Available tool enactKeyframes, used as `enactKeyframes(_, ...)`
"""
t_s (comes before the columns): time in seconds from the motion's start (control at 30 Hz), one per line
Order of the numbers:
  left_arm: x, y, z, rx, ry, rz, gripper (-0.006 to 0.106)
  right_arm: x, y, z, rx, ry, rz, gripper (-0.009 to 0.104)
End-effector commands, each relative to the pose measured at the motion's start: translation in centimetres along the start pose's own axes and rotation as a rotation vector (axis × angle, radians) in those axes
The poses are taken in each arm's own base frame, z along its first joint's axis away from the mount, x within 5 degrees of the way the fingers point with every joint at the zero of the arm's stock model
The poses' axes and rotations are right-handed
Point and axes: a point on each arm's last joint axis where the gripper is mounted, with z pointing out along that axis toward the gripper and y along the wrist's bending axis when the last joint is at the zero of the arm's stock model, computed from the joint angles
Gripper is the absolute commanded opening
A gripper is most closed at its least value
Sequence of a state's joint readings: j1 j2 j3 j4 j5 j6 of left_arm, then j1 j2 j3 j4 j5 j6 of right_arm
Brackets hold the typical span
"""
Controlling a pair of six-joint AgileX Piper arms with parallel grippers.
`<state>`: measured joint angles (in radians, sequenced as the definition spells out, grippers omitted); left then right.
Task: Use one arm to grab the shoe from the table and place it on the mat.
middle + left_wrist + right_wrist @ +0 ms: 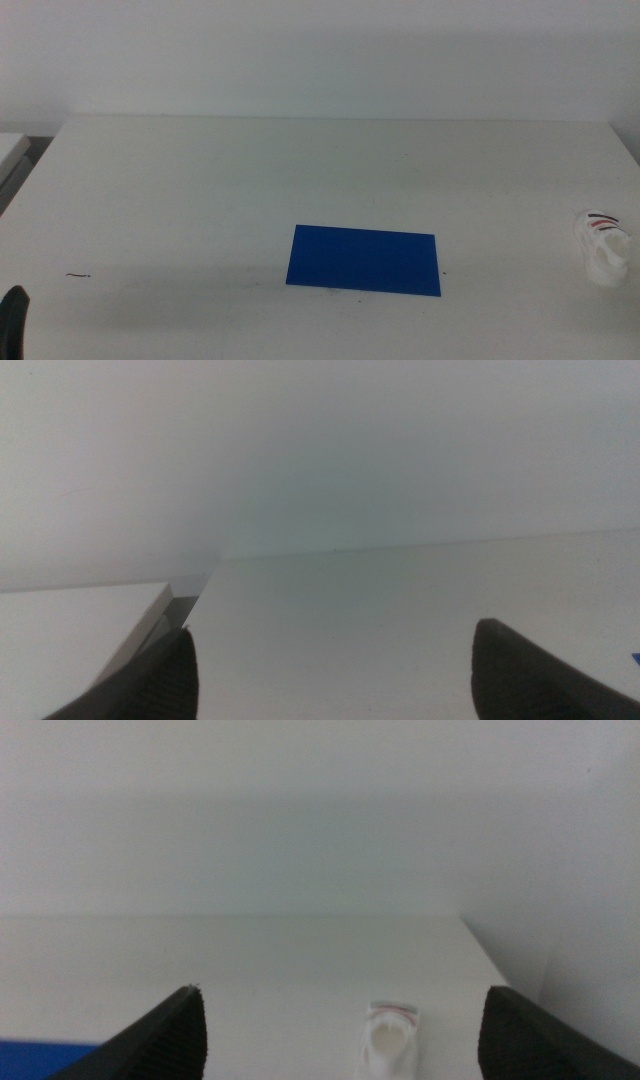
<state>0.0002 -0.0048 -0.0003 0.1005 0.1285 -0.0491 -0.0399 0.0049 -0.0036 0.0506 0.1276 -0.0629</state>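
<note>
The white shoe (602, 246) with dark and red straps lies on the white table (300, 170) near its right edge. The blue mat (364, 260) lies flat at the middle front, well left of the shoe, with nothing on it. My right gripper (345, 1030) is open and empty; the right wrist view shows the shoe (390, 1040) ahead between its jaws, and a sliver of the mat (40, 1058). My left gripper (335, 665) is open and empty; only a dark part of it (12, 320) shows at the bottom left of the middle view. The right arm is out of the middle view.
A small dark mark (78, 274) lies on the table at the front left. A second white surface (10, 150) stands beside the table's left edge, also in the left wrist view (70, 630). A white wall rises behind the table.
</note>
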Motion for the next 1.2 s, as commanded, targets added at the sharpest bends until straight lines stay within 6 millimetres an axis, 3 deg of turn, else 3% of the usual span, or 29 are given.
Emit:
enactKeyframes(0.0, -0.1, 0.0, 0.0, 0.002, -0.008, -0.005, 0.094, -0.6, 0.0, -0.2, -0.007, 0.034, -0.01, 0.093)
enactKeyframes(0.13, -0.1, 0.0, 0.0, 0.002, -0.008, -0.005, 0.094, -4.6, 0.1, -0.5, -0.021, 0.191, -0.011, 0.093)
enactKeyframes(0.27, -0.1, 0.0, 0.0, 0.002, -0.008, -0.005, 0.094, -9.7, 0.1, 0.6, -0.035, 0.378, -0.013, 0.093)
enactKeyframes(0.43, -0.1, 0.0, 0.0, 0.002, -0.008, -0.005, 0.094, -14.3, 0.1, 4.8, -0.059, 0.739, -0.021, 0.093)
enactKeyframes(0.53, -0.1, 0.0, 0.0, 0.002, -0.008, -0.005, 0.094, -15.0, 0.2, 8.0, -0.07, 0.967, -0.015, 0.093)
enactKeyframes(0.63, -0.1, 0.0, 0.0, 0.002, -0.008, -0.005, 0.094, -14.3, -0.2, 12.1, -0.052, 1.106, -0.032, 0.093)
enactKeyframes(0.77, -0.1, 0.0, 0.0, 0.002, -0.008, -0.005, 0.094, -12.2, -2.3, 17.7, 0.048, 1.192, -0.012, 0.093)
enactKeyframes(0.93, -0.1, 0.0, 0.0, 0.002, -0.008, -0.005, 0.094, -7.8, -4.0, 24.3, 0.081, 1.217, 0.008, 0.093)
enactKeyframes(1.03, -0.1, 0.0, 0.0, 0.002, -0.008, -0.005, 0.094, -5.1, -4.1, 27.0, 0.074, 1.205, 0.011, 0.093)
enactKeyframes(1.17, -0.1, 0.0, 0.0, 0.002, -0.008, -0.005, 0.094, -2.2, -3.5, 29.0, 0.05, 1.209, 0.018, 0.093)
